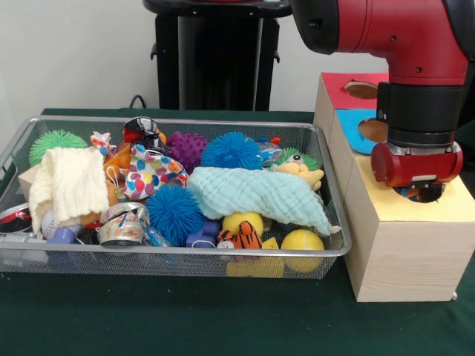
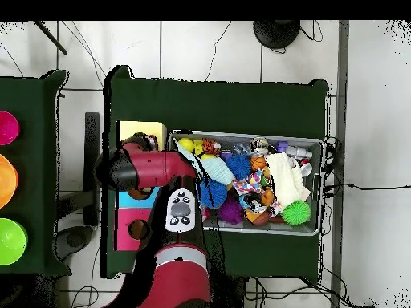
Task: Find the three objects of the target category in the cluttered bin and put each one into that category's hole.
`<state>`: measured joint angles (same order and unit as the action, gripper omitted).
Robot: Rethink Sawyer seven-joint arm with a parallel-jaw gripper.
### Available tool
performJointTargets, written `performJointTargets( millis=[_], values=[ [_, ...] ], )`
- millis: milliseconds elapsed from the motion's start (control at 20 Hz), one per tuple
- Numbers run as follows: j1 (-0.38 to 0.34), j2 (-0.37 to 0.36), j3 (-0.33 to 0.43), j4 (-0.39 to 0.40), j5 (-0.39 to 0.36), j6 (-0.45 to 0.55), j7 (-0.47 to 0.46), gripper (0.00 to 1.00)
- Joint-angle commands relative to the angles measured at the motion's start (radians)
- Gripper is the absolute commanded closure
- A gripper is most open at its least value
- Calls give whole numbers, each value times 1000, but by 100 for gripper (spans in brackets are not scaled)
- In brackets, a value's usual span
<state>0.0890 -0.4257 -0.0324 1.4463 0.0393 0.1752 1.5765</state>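
1. Since the gripper hangs right at the mouth of the yellow hole, this looks like the drop-off step: one find going into the box. Whether the gripper is wide, narrow or holding something I cannot tell, as its tip is sunk in the hole's shadow.
2. Behind the gripper, on the same box top, come a blue panel and then a red panel, each with its own hole. Both are apart from the gripper.
3. Beside the box, on the side away from the arm's wrist, sits the bin, still full. Nearest the gripper lies a yellow ball against the bin's corner, under the edge of a teal cloth.
4. Further off are a tiger toy, a blue spiky ball and a can. Furthest are a cream cloth and a green spiky ball.
5. Next move, as I judge it: lift straight out of the hole, swing across to the bin, and probably shift a cloth, since the cloths cover much of the pile. Which things belong to the target category cannot be told.
6. Writing: none readable. The can carries print, too small to make out, and the box panels are plain.
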Motion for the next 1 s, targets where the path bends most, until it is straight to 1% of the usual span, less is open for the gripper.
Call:
performJointTargets(
  millis=[50,550,700,900,1000],
  values=[
    [-39,36,18,98,23,53,195,0],
    [-52,33,41,113,25,61,191,0],
    [-62,-8,57,124,24,104,169,0],
    [-40,-86,31,124,30,202,155,0],
    [-35,-112,24,120,33,249,149,0]
  ],
)
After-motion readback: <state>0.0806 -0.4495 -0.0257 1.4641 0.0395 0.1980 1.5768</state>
